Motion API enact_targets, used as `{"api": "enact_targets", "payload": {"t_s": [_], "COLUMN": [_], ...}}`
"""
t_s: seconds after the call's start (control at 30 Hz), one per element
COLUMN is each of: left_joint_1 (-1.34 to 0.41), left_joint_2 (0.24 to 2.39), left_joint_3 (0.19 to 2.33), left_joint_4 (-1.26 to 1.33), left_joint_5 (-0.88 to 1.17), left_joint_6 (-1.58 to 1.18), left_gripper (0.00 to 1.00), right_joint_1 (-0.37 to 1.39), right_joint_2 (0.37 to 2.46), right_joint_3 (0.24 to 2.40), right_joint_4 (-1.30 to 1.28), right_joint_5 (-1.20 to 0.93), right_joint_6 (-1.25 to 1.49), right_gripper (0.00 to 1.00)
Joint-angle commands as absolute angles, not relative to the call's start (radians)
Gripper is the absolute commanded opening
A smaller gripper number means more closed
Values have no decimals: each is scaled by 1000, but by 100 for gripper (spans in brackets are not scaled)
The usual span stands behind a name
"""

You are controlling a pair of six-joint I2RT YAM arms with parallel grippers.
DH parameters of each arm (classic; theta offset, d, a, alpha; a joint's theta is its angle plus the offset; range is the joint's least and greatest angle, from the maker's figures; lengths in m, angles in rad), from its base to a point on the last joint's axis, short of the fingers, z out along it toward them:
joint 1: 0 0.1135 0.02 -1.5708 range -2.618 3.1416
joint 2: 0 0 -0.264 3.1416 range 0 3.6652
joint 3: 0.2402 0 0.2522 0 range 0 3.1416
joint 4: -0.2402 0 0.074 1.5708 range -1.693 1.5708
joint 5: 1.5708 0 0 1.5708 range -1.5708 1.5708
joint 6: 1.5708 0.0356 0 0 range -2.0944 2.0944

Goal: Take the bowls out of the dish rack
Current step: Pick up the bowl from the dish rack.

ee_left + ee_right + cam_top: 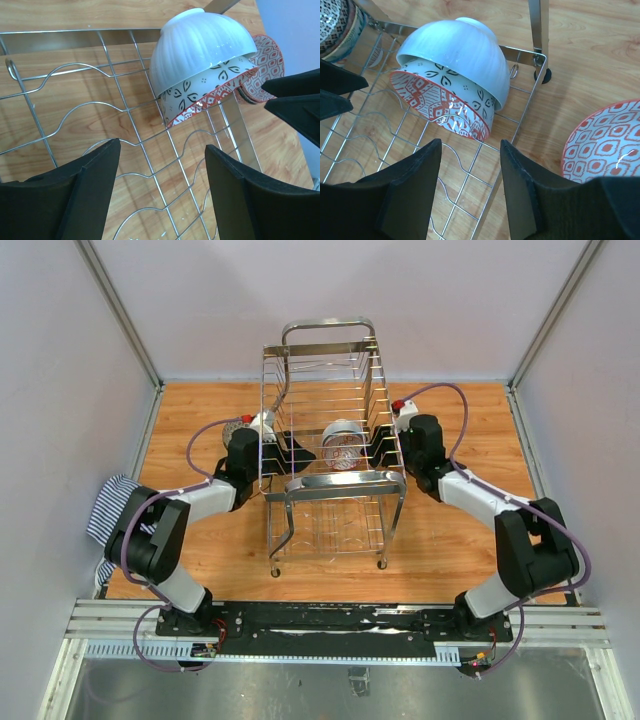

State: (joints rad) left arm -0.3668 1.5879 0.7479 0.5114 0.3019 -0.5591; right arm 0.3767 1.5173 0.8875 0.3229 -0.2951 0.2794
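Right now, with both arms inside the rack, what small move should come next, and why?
Probably ease the right fingers forward to the near rim of the patterned bowl. They stand open and empty, that rim sits just beyond their gap, and the white bowl is nested over it, so both may come out together.

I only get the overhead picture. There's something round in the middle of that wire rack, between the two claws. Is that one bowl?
Observer: Two, nested. A white ribbed bowl caps a patterned bowl in red and black.
Operator: Are they sitting upright?
Observer: No. They're tilted with their bottoms upward, and the lower rim is down on the wires of the dish rack.
Operator: Has either claw grabbed them?
Observer: No. The left gripper and right gripper are both open, and the bowls sit beyond their fingertips.
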Motion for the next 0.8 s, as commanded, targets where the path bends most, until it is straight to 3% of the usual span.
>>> {"api": "enact_targets", "payload": {"t_s": [0.0, 0.77], "left_joint_1": [-377, -378], "left_joint_2": [1597, 1508], "left_joint_3": [786, 638], "left_joint_4": [559, 584], "left_joint_5": [319, 239], "left_joint_6": [-561, -590], "left_gripper": [73, 72], "right_joint_1": [413, 435], "right_joint_2": [1547, 1629], "right_joint_3": [940, 911], "right_joint_4": [330, 509], "right_joint_5": [-280, -198], "right_joint_6": [237, 168], "right_gripper": [51, 41]}}
